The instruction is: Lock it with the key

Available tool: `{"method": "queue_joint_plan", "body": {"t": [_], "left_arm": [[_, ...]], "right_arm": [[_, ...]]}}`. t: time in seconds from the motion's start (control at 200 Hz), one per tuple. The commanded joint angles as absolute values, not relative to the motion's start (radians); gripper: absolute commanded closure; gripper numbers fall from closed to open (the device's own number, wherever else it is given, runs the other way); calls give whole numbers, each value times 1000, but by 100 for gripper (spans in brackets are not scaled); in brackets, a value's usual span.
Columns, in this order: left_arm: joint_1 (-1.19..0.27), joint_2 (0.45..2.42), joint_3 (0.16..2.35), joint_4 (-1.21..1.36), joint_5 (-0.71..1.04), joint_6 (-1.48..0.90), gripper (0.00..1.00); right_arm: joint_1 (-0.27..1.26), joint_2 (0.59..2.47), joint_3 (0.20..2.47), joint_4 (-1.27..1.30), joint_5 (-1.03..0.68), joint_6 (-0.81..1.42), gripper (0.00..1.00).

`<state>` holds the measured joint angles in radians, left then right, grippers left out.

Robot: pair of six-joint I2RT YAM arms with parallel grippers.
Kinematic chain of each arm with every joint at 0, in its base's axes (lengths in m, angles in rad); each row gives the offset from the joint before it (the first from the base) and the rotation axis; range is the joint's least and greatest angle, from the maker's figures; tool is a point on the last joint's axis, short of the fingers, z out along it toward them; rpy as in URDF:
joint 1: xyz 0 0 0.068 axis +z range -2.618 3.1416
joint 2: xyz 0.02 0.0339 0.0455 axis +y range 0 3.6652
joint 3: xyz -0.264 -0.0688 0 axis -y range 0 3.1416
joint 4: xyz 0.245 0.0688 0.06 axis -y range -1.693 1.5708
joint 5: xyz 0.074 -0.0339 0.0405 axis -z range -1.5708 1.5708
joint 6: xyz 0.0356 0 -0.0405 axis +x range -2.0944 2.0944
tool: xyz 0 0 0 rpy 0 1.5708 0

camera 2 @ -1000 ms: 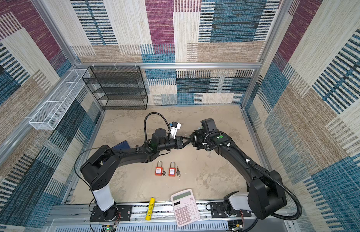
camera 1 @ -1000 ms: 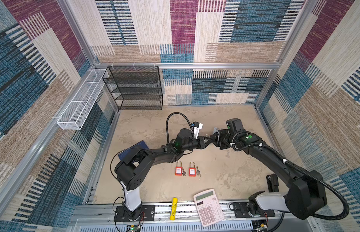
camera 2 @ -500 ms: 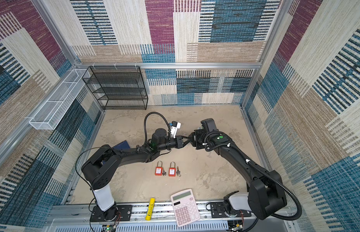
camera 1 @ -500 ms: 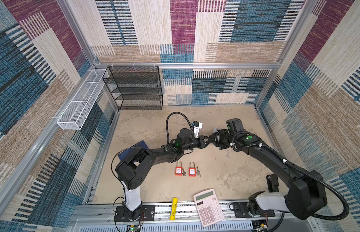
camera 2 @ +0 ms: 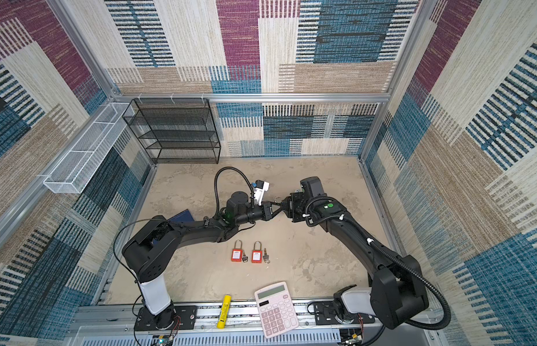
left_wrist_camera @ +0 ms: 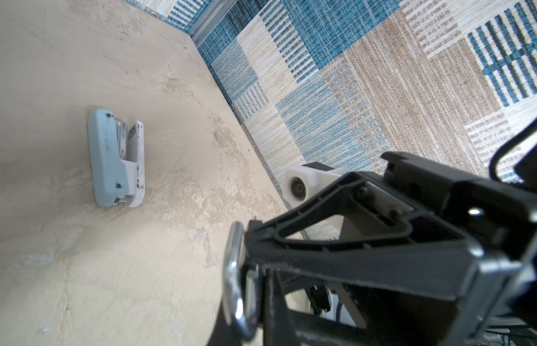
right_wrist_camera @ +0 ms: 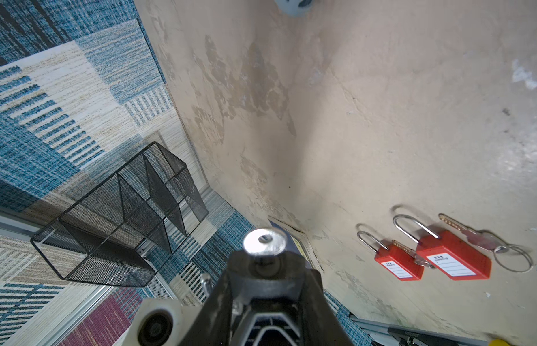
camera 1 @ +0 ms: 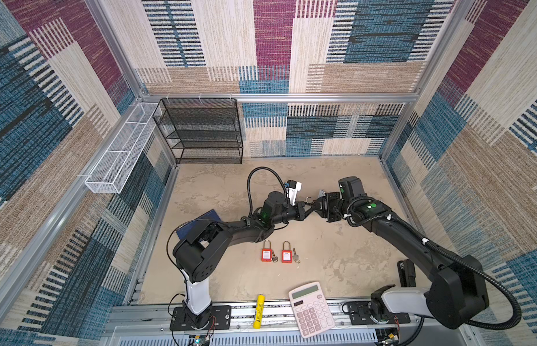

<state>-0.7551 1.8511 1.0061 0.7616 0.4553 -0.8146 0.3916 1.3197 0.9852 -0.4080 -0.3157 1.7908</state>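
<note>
steel shows first: in both top views the padlock (camera 1: 309,200) gives away only its shackle (camera 1: 308,197), sticking up at the middle of the frame where the left gripper (camera 1: 307,208) and the right gripper (camera 1: 316,205) meet nose to nose above the table (camera 1: 336,254); its body is hidden between the black fingers. two spare padlocks (camera 1: 266,255) lie side by side with their own keys lower in the frame, well apart from both arms. the arms sit where they did a second ago, but the left gripper has just snapped from partly open to clenched tight. in the left wrist view the shackle (left_wrist_camera: 235,278) hangs blurred at lower centre against the right gripper's fingers (left_wrist_camera: 336,254), which look clamped on the padlock; a pale blue stapler (left_wrist_camera: 116,158) lies on the table at the left. in the right wrist view the key (right_wrist_camera: 264,241) shows as a round silver head with a slot, standing out of black fingers at lower centre, and i judge this is what the left gripper now pinches. if so, the hold is made and opening the right gripper comes next; a thin flat head could slip if twisted off its axis.
</note>
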Motion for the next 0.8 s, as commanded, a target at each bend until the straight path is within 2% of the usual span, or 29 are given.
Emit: {"method": "queue_joint_plan", "body": {"t": [0.0, 0.095, 0.245, 0.366, 0.596, 0.791], "left_arm": [[-758, 1844, 1014, 840, 470, -853, 100], [-758, 1838, 1014, 838, 468, -853, 100], [-758, 1828, 1012, 837, 469, -850, 100], [-755, 1817, 1020, 826, 473, -847, 100], [-729, 1769, 1036, 747, 504, -808, 100], [-693, 1715, 1059, 656, 543, -772, 100]], "right_arm": [[395, 1313, 979, -364, -358, 1795, 66], [396, 1311, 977, -357, -355, 1792, 62], [395, 1299, 980, -368, -336, 1781, 42], [394, 1285, 970, -375, -327, 1776, 34], [382, 1211, 949, -387, -273, 1700, 31], [331, 1067, 887, -292, -218, 1552, 30]]}}
